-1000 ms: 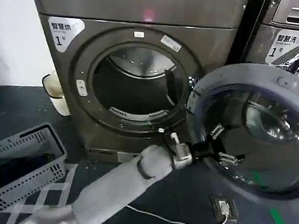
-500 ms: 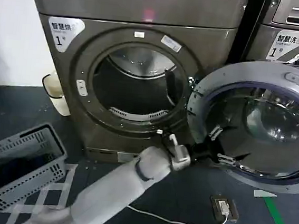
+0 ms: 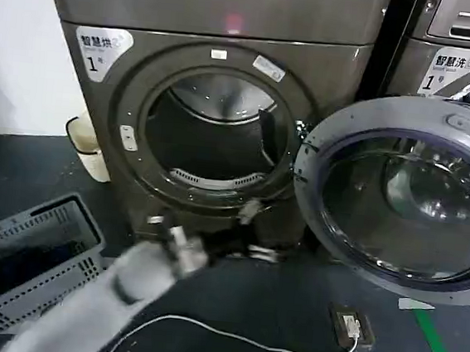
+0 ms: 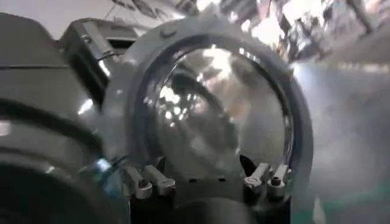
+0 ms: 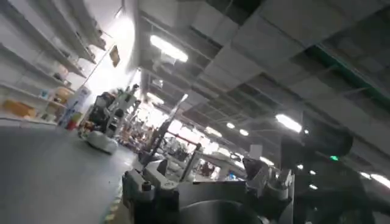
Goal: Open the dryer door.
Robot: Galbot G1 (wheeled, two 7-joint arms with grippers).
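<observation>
The dryer door (image 3: 399,200) stands swung wide open to the right of the dryer's round drum opening (image 3: 210,136). Its grey plastic inner face and glass centre point towards me. My left gripper (image 3: 250,232) is low in front of the dryer, left of the door and clear of its rim, blurred by motion. In the left wrist view the door (image 4: 207,115) lies ahead of the left gripper (image 4: 206,181), whose fingers (image 4: 149,181) are spread open with nothing between them. The right gripper (image 5: 204,178) is open and empty, pointing up towards a ceiling with strip lights.
A grey laundry basket (image 3: 27,260) sits on the floor at the left. A white bin (image 3: 84,145) stands beside the dryer. A white cable and a floor socket (image 3: 350,324) lie near the door. A second machine (image 3: 459,52) stands at the right behind the door.
My left gripper was at the door's lower left rim; it has come off and pulled back to the left. The door has swung a little wider and stays open.
</observation>
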